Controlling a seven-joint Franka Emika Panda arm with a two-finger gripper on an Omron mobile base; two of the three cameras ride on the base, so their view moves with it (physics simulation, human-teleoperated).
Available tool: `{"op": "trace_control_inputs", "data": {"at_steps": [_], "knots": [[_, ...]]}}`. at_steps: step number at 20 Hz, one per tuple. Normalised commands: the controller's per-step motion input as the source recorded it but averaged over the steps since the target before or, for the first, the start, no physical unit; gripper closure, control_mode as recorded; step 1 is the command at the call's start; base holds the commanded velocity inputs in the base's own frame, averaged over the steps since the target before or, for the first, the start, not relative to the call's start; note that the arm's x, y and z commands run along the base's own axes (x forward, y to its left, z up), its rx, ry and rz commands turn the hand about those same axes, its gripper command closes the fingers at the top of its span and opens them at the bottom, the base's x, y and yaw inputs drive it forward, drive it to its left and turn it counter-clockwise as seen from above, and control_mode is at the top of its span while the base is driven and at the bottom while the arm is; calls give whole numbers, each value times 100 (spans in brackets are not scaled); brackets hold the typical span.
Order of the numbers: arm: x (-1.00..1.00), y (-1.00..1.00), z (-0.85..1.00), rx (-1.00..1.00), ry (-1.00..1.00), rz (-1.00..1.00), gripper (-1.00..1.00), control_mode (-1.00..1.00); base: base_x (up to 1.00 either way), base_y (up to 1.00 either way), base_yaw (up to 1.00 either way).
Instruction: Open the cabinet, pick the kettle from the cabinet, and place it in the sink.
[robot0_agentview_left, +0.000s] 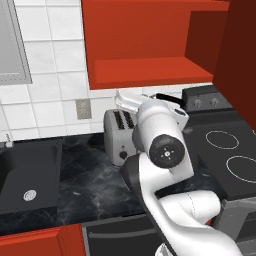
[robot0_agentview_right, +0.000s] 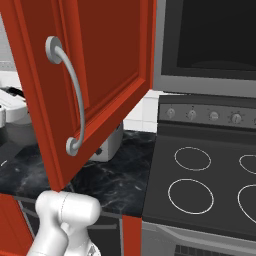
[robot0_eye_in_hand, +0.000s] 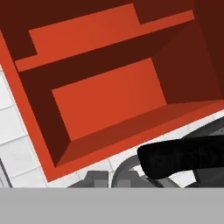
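Cabinet (robot0_agentview_left: 150, 45) open, shelves bare; door (robot0_agentview_right: 95, 85) blocks much of right base view. Sink (robot0_agentview_left: 27, 175) cut off at left. Kettle (robot0_eye_in_hand: 183, 157) out of cabinet, body hidden behind arm; claw (robot0_eye_in_hand: 131, 181) clamped on the thin grey metal beside its black handle.

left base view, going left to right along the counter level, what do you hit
sink → wall outlet → toaster → robot arm → stove burners
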Motion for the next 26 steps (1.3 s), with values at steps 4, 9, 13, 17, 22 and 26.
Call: {"op": "trace_control_inputs", "data": {"at_steps": [4, 9, 13, 17, 22, 26], "knots": [[-8, -2, -24, 2, 0, 0, 100, -100, 0, 0, 0], [-2, 0, -3, 0, 0, 0, 100, -100, 0, 0, 0], [0, 0, 0, 0, 0, 0, 100, -100, 0, 0, 0], [0, 0, 0, 0, 0, 0, 100, -100, 0, 0, 0], [0, 0, 0, 0, 0, 0, 100, -100, 0, 0, 0], [0, 0, 0, 0, 0, 0, 100, -100, 0, 0, 0]]}}
